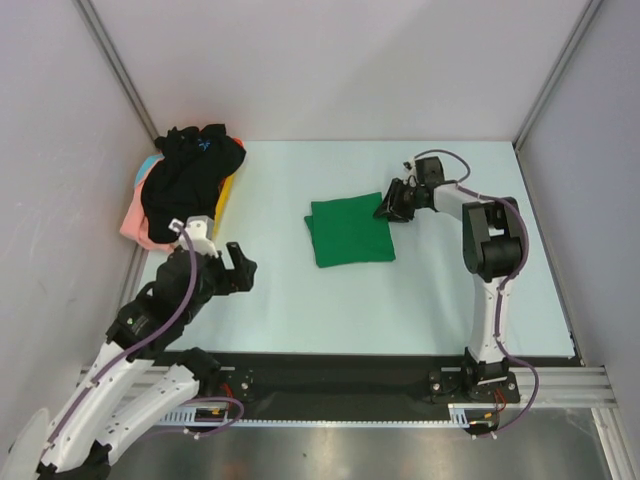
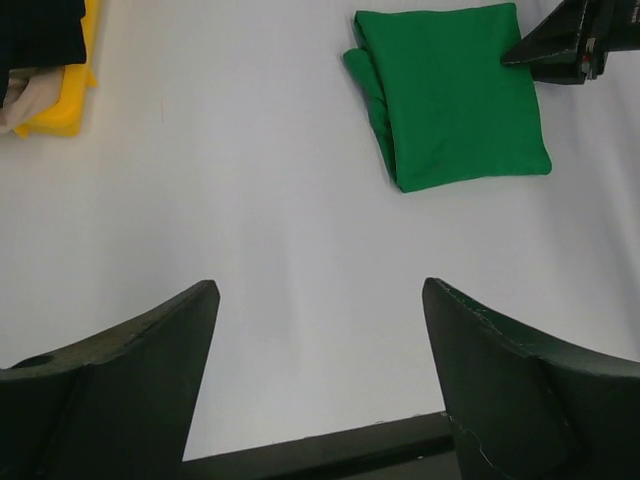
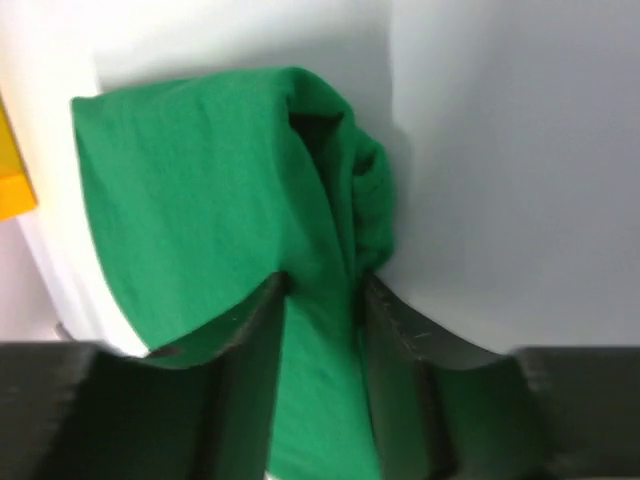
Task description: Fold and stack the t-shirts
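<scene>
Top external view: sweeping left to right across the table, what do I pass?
black t-shirt atop the coloured pile → open left gripper → folded green t-shirt → right gripper, closing on that shirt's right edge.

The right tool [image 3: 320, 285] has its two dark fingers [image 3: 250, 335] closing on a bunched fold of the green t-shirt [image 3: 200, 180], which lies folded on the pale counter [image 3: 500, 150], with a sliver of yellow bin [image 3: 12, 180] at the left edge.

folded shirt [image 1: 350, 232] right of pile [image 1: 185, 185]
</scene>
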`<move>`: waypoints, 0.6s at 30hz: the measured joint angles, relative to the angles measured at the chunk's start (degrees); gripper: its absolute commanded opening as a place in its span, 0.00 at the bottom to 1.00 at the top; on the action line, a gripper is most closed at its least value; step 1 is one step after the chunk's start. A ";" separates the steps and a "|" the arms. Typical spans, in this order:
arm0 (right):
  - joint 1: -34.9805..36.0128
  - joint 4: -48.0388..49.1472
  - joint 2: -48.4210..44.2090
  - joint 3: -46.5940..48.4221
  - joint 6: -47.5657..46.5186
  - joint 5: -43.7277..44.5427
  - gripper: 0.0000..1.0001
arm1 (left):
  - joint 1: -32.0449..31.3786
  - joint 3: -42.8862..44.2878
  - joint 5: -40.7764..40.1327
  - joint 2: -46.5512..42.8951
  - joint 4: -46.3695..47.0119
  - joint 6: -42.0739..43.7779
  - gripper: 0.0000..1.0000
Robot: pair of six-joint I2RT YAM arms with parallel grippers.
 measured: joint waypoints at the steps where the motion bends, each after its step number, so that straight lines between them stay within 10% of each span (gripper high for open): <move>1: 0.48 0.74 0.85 0.26 0.42 -1.29 0.37 | 0.00 0.00 -0.20 0.22 0.13 0.00 0.88; 6: 2.10 3.52 2.58 0.09 1.46 -3.02 0.00 | 0.00 -0.07 -0.33 3.87 0.24 0.04 0.87; 18: -2.45 -6.14 2.69 5.75 -4.52 2.14 0.00 | 0.00 -0.02 0.35 -1.38 -2.19 -0.44 0.87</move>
